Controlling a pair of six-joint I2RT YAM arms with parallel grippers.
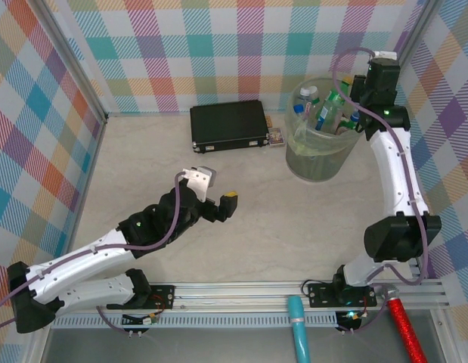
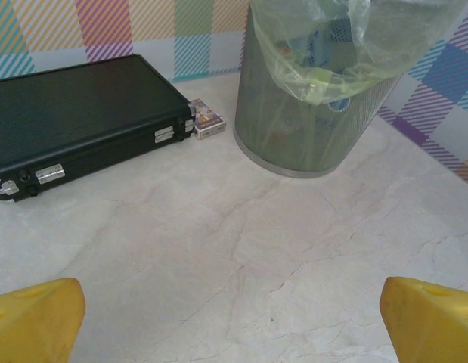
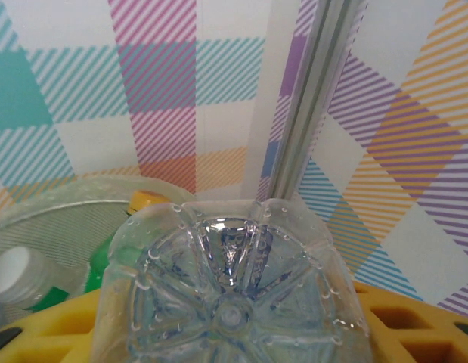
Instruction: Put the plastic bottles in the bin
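The bin stands at the back right, a grey metal-mesh basket lined with a thin bag, and holds several plastic bottles with green and blue labels. My right gripper hangs over the bin's right rim, shut on a clear plastic bottle. The right wrist view shows that bottle's ribbed base between the yellow fingers, above the bin's rim, a green bottle and a white cap. My left gripper is open and holds nothing, high over mid-table; its yellow fingertips frame bare table facing the bin.
A flat black case lies at the back centre, left of the bin, also seen as the case in the left wrist view. A small printed box sits between case and bin. Checked walls enclose the marble table.
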